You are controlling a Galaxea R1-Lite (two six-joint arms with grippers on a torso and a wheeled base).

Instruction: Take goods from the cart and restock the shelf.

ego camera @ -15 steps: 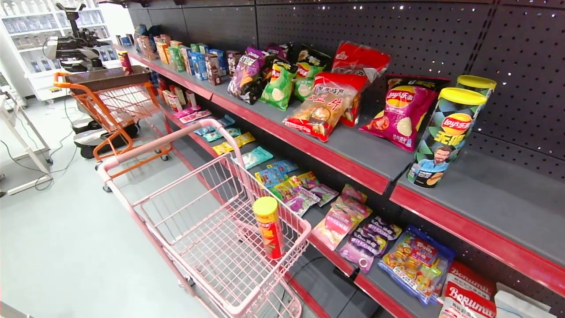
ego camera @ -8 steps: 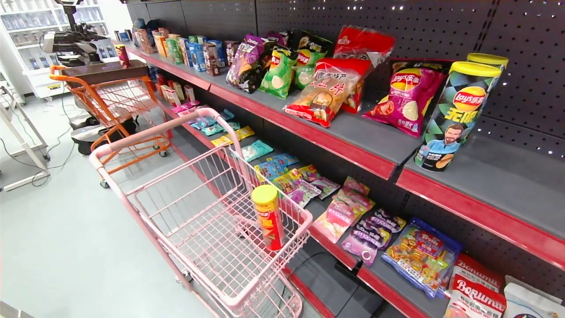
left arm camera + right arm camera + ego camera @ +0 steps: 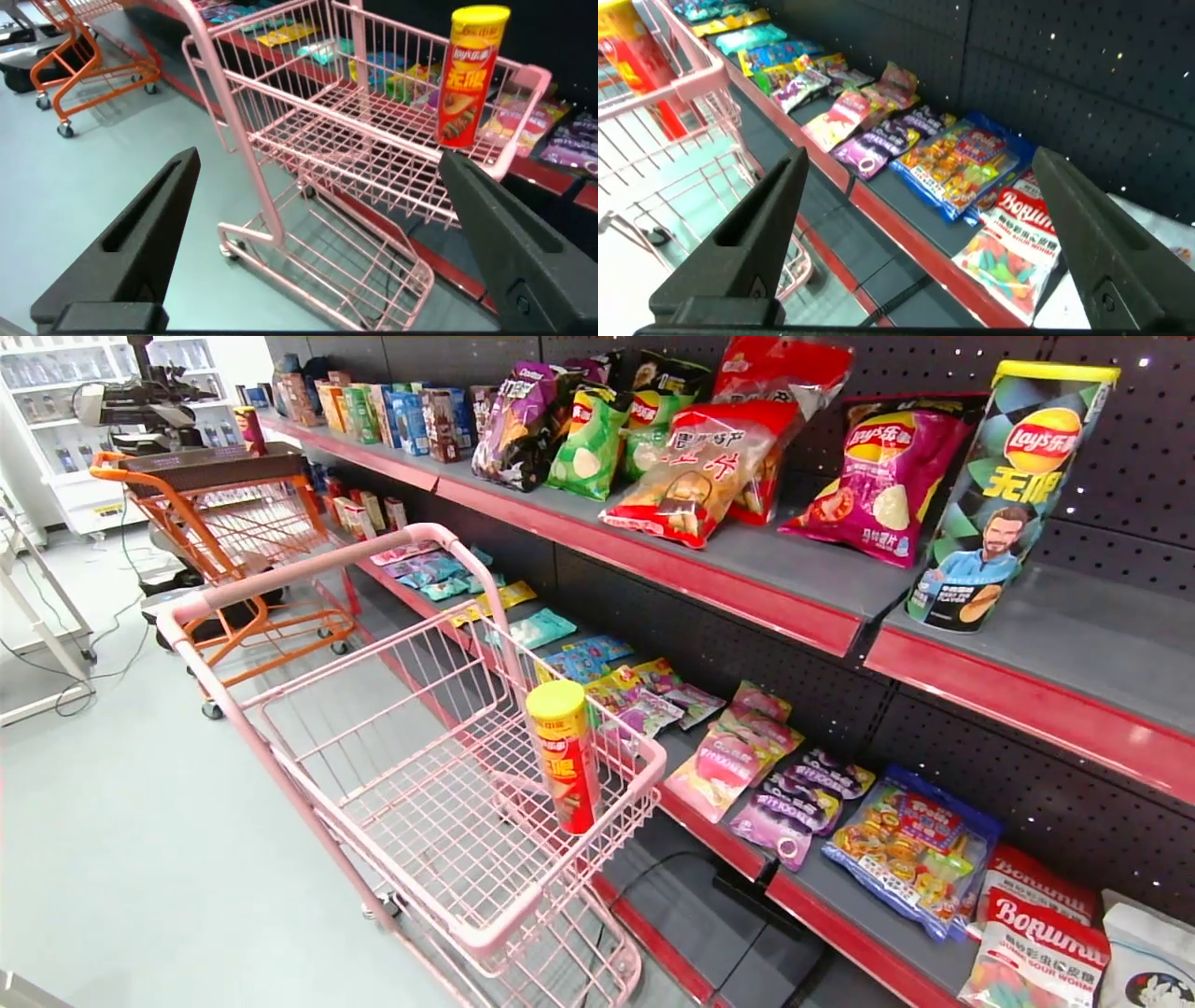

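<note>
Bright, even light, seemingly from overhead, filled the scene; pinpoint glare dotted the pegboard (image 3: 915, 364); the shelf (image 3: 794, 581) bowed toward the head view's edges.

The head camera tips downward over the last second, so the whole picture shifts; this is the camera moving, not the goods. The upper shelf (image 3: 747, 593) and its tall green can (image 3: 1004, 495) slide up the frame, the can's yellow lid now at the top edge. The pink cart (image 3: 317, 565) and its red can (image 3: 565, 756) sit higher and slightly left. More of the lower shelf (image 3: 822, 922) and its sweet bags (image 3: 1036, 943) shows at bottom right.
</note>
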